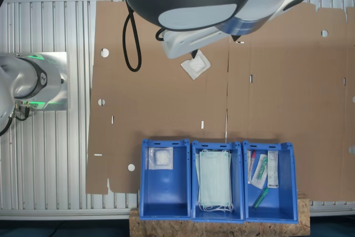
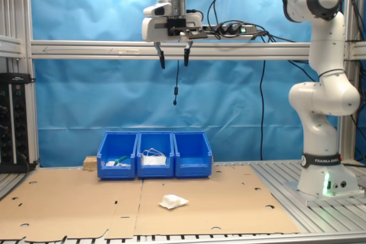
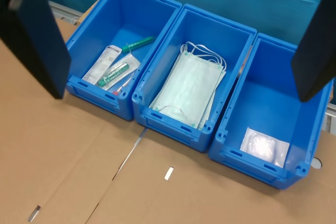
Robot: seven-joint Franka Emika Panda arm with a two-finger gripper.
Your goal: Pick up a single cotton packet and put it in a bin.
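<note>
A small white square cotton packet (image 1: 195, 65) lies loose on the brown cardboard (image 1: 277, 81); in the second exterior view the packet (image 2: 172, 201) rests near the cardboard's middle. Another cotton packet (image 1: 161, 158) lies flat in the blue bin (image 1: 165, 203) at the first exterior view's left, and the wrist view shows this packet (image 3: 265, 146) on that bin's (image 3: 273, 77) floor. My gripper (image 2: 174, 58) hangs high above the table, open and empty. Its dark fingers (image 3: 37, 40) frame the row of bins in the wrist view.
The middle bin (image 1: 217, 212) holds pale-green face masks (image 3: 191, 85). The third bin (image 1: 270, 212) holds long narrow packets (image 3: 113, 66) and a green item. The bins stand on the brown cardboard (image 1: 222, 227). The arm's base (image 2: 323, 181) is on the slatted metal table.
</note>
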